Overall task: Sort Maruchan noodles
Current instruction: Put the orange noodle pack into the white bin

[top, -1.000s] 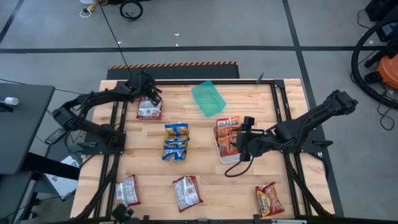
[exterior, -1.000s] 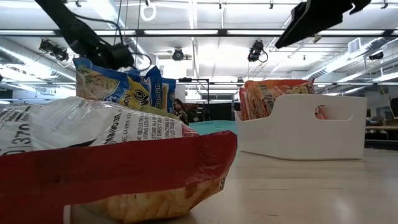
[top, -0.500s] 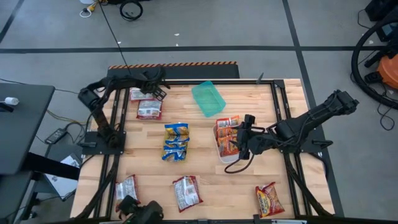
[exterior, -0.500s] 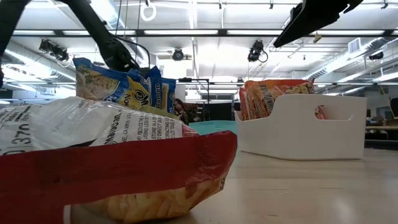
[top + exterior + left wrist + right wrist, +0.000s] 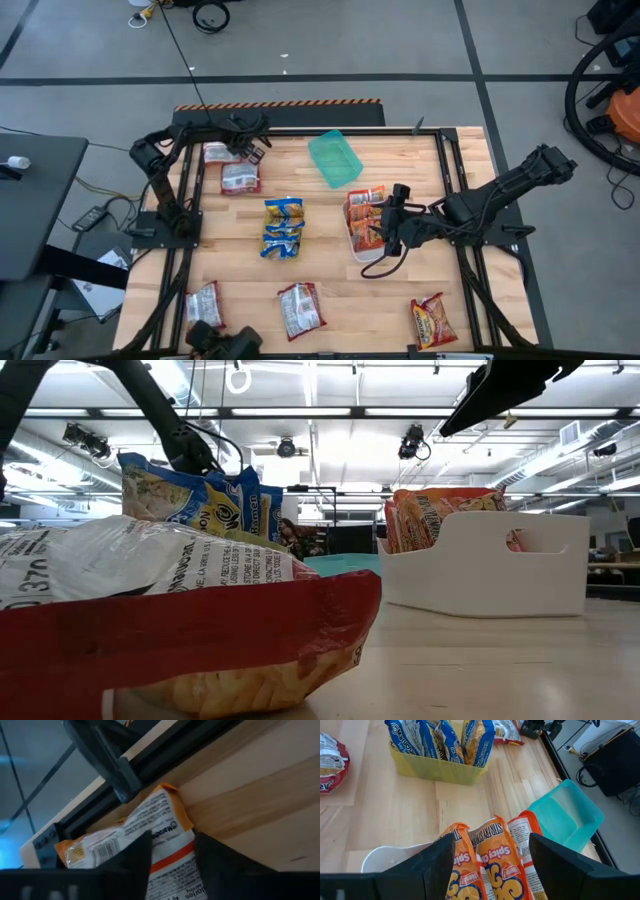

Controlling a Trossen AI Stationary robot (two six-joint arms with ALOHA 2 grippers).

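My left gripper (image 5: 243, 148) is open at the table's far left corner. Its fingers stand over an orange-and-white noodle packet (image 5: 150, 840) that lies flat by the black frame rail (image 5: 218, 152), touching nothing. My right gripper (image 5: 385, 232) is open above the white tray (image 5: 385, 857), where orange packets (image 5: 490, 855) stand on edge. Blue-and-yellow packets (image 5: 282, 228) stand in the yellow tray (image 5: 437, 767). Loose packets lie flat: silver-red ones (image 5: 240, 178) (image 5: 205, 305) (image 5: 300, 310) and an orange-red one (image 5: 433, 322).
A green tray (image 5: 333, 158) with nothing in it sits at the far middle of the table. Black frame rails (image 5: 445, 180) run along the table's sides. In the low view a silver-red packet (image 5: 180, 620) fills the foreground, with the white tray (image 5: 480, 560) behind it.
My left arm has folded back toward the table's far left corner, and its gripper has shifted slightly toward the far edge, off the silver-red packet. The orange-and-white packet by the rail, covered by the arm a second ago, now shows. The right arm has kept still.
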